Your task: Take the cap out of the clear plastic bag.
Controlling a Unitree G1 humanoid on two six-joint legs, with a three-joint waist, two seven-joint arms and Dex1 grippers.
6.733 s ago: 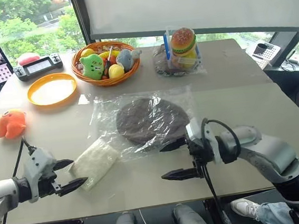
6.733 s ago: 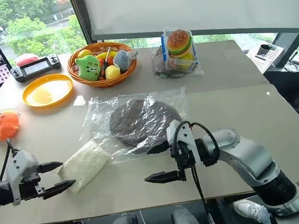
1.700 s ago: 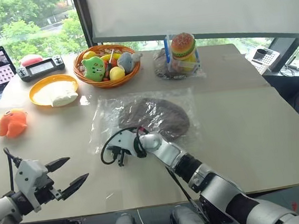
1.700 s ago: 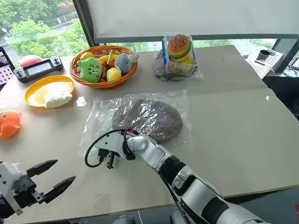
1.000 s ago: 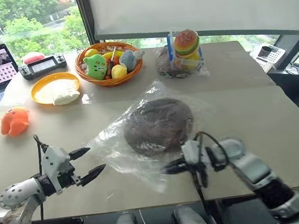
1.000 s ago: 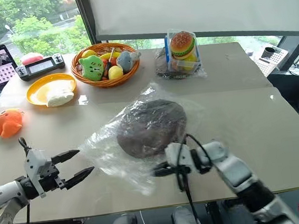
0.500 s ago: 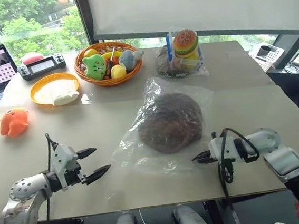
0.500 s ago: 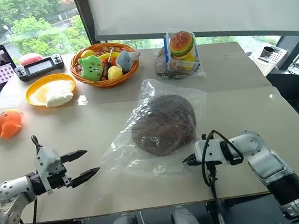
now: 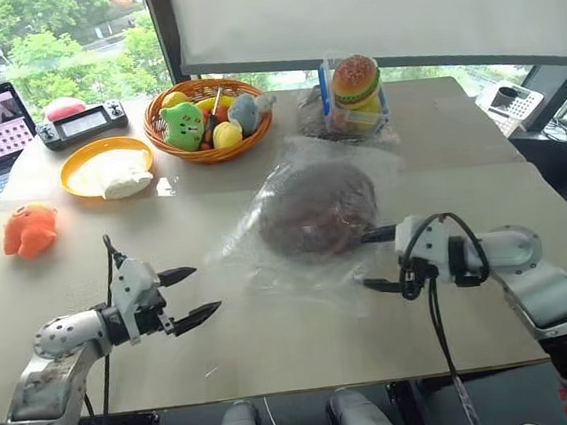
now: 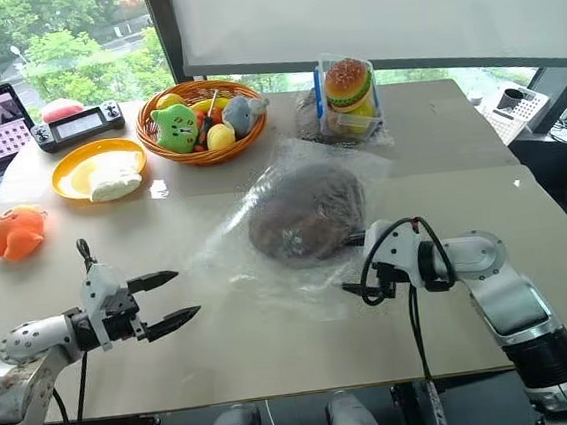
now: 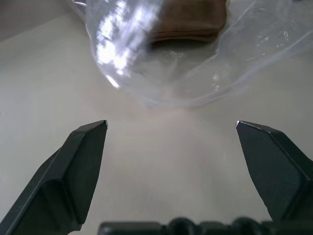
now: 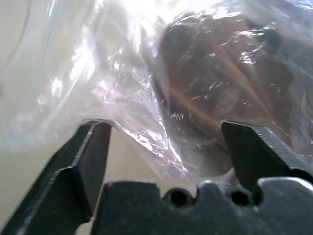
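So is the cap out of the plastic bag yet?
No, the brown cap lies inside the clear plastic bag on the table.

Silver arms, black-fingered tools (image 9: 372, 260)

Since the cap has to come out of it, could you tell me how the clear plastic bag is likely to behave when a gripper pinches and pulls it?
The clear plastic bag looks thin and crinkled, so it will probably be floppy and bunch up. Its glossy film may slip between the fingers. With the cap inside, a pull would likely drag both along together.
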